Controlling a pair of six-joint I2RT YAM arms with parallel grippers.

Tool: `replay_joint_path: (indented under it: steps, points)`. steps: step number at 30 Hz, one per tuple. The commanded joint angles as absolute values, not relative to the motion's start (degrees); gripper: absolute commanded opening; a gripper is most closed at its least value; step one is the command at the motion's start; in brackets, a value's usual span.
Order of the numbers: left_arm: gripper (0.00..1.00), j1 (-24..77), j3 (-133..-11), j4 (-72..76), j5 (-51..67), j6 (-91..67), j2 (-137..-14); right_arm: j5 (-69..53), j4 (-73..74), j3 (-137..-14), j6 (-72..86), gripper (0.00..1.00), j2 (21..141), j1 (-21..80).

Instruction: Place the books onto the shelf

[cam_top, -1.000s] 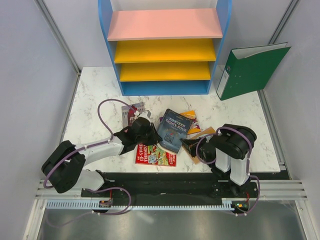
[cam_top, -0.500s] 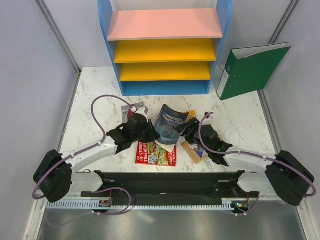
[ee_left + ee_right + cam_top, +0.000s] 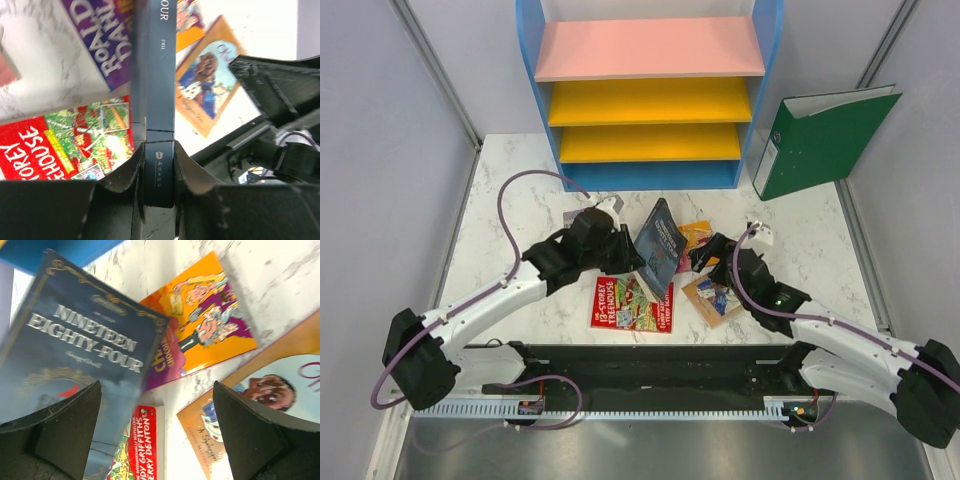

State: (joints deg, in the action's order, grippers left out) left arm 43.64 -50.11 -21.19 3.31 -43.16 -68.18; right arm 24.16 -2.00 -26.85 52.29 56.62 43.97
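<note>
My left gripper (image 3: 625, 252) is shut on the spine end of the dark blue "Nineteen Eighty-Four" book (image 3: 660, 248), which it holds raised and tipped on edge over the other books. In the left wrist view the pads (image 3: 186, 172) press both sides of its spine (image 3: 156, 95). The right gripper (image 3: 704, 256) hangs open just right of that book, with nothing between its fingers (image 3: 252, 440). Its cover (image 3: 75, 345) fills the left of the right wrist view. Flat on the table lie the red-green Treehouse book (image 3: 632, 306), an orange one (image 3: 695, 235) and a tan one (image 3: 712, 297). The shelf (image 3: 650, 48) stands at the back.
A big green ring binder (image 3: 820, 140) leans against the wall to the right of the shelf. A purple Roald Dahl book (image 3: 107, 40) lies under the raised one. Grey walls close in the marble table (image 3: 510, 200) on both sides.
The right arm opened its gripper at the blue book and drew back up and to the right. The left gripper has lifted the blue book higher and more upright onto its edge.
</note>
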Motion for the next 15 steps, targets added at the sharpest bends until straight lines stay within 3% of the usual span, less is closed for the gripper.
replay_joint_path:
  steps: [1,15]
  points:
    - [0.02,43.6,-62.8,-20.0,4.2,-38.4,-65.3,30.6,1.5,-24.7,50.4,0.98,50.6,43.7]
    - [0.02,35.3,-94.1,-19.3,17.8,-36.4,-76.8,30.8,1.3,-24.0,51.3,0.98,52.4,43.6]
